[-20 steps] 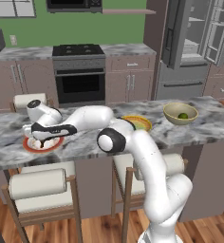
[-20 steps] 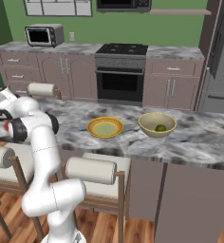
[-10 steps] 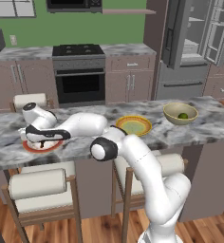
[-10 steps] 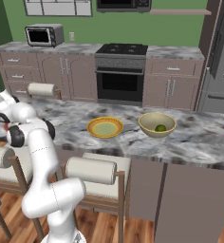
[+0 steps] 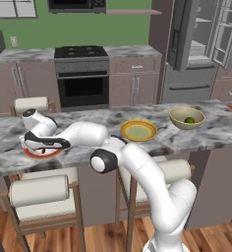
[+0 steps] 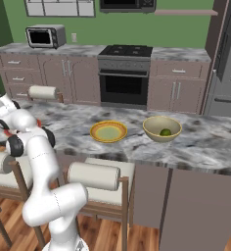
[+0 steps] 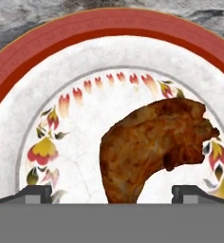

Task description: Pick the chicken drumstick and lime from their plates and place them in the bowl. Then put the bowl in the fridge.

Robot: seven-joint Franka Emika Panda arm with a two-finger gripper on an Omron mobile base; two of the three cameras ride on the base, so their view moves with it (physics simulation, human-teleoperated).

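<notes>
The chicken drumstick [image 7: 152, 142] lies brown on the white plate with the orange-red rim [image 7: 85, 42], close under the hand. My gripper [image 7: 113, 195] is open, and its two fingertips [image 7: 35, 193] stand on either side of the drumstick's narrow end, holding nothing. From the left base the hand sits low over this plate [image 5: 33, 153] at the counter's left end. The lime [image 5: 189, 120] [image 6: 165, 132] rests inside the bowl [image 5: 187, 117] [image 6: 162, 128] at the right. Between them lies the yellow-orange plate [image 5: 138, 130] [image 6: 108, 131], bare. The fridge [image 5: 201, 44] stands behind with its doors open.
The marble island counter [image 5: 221, 133] has stools with padded backs [image 5: 39, 189] along its near side. Another stool's padded back [image 5: 32, 104] stands behind the red-rimmed plate. The stove [image 5: 82, 74] and cabinets line the far wall, with a toaster oven [image 6: 45, 36] on the back counter.
The hand has come down onto the red-rimmed plate and shifted slightly. The jaws stayed open. Bowl, lime and yellow plate have not moved.
</notes>
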